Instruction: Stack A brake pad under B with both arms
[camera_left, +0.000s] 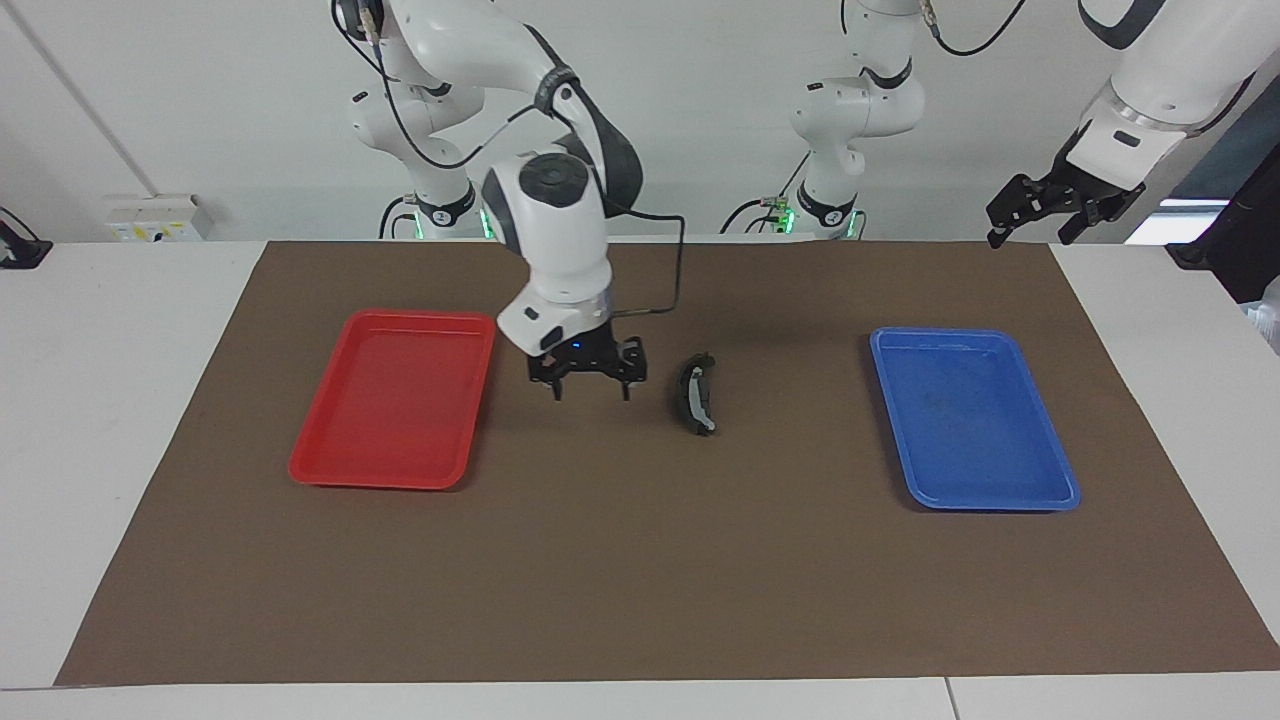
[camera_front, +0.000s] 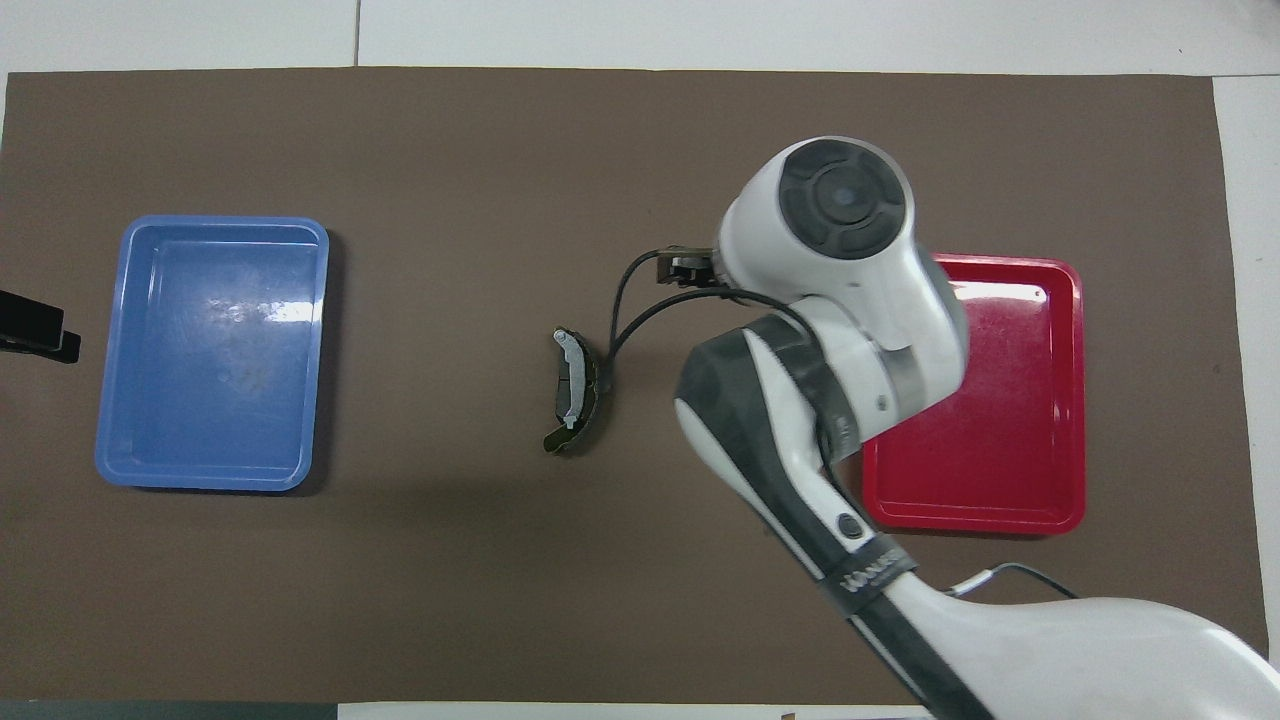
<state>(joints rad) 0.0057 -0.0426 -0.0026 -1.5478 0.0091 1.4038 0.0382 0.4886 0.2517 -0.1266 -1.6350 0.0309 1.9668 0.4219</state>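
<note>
The two brake pads lie together as one small pile (camera_left: 697, 393) on the brown mat (camera_left: 640, 560), midway between the trays; the pile also shows in the overhead view (camera_front: 575, 392). I see a curved black pad with a light grey end and a grey face beside it. I cannot tell which pad is on top. My right gripper (camera_left: 592, 393) is open and empty, well above the mat between the red tray and the pile, apart from the pads. In the overhead view its own wrist hides it. My left gripper (camera_left: 1030, 238) is open and waits raised past the blue tray.
An empty red tray (camera_left: 400, 400) lies toward the right arm's end of the mat and an empty blue tray (camera_left: 970, 415) toward the left arm's end. Bare white table (camera_left: 130, 400) surrounds the mat.
</note>
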